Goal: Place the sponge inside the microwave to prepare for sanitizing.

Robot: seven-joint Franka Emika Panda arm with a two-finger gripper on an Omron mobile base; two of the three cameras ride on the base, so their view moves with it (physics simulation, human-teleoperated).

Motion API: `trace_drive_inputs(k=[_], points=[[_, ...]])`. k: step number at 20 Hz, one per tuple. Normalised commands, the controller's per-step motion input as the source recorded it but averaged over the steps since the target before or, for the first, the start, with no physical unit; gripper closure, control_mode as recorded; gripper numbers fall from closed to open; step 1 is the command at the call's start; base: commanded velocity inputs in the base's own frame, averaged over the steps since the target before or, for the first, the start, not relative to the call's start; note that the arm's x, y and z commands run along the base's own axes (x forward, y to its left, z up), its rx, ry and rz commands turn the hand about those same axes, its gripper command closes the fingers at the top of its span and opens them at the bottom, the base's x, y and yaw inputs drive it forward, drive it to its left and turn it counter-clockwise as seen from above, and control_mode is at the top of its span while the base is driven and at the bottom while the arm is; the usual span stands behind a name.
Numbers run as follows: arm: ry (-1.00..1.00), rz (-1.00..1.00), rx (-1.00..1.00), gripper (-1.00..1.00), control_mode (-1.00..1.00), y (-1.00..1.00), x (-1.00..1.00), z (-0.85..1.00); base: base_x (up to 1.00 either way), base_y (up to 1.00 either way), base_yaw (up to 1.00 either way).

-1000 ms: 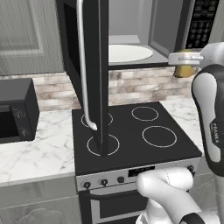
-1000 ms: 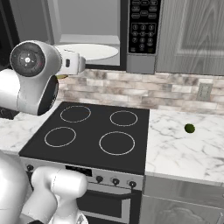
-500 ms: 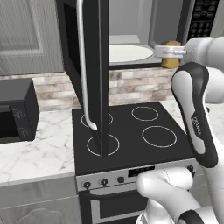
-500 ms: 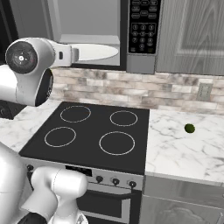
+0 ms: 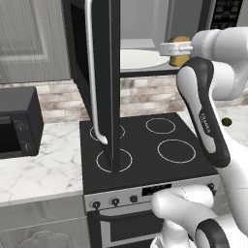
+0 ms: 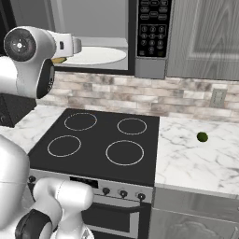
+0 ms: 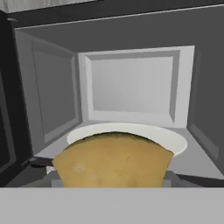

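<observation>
At open microwave (image 7: pixel 131 83) mouth: fingers (image 7: pixel 41 162) pinching one sponge (image 7: pixel 113 159), hanging before one white turntable (image 7: pixel 166 136). Fingers mostly hidden behind sponge. One green ball (image 6: pixel 202 137) lying on marble surface (image 6: pixel 196 158).

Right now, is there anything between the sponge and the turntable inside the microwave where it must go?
Nothing visible. The sponge is held by the gripper at the microwave mouth; its door stands wide open and the white turntable ahead is bare.
</observation>
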Motion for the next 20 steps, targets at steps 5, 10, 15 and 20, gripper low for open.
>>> trace_drive_inputs(k=[5, 10, 15, 20], points=[[-0.01, 0.0, -0.05, 1.0, -1.0, 0.18, 0.35, -0.17, 0.0, 0.0, 0.0], [-0.01, 0.0, -0.03, 1.0, -1.0, 0.06, 0.37, -0.16, 0.0, 0.0, 0.0], [0.0, 0.0, 0.0, 1.0, -1.0, 0.02, 0.43, -0.03, 0.0, 0.0, 0.0], [0.0, 0.02, 0.0, 1.0, -1.0, 0.0, 0.34, 0.0, 0.0, 0.0, 0.0]])
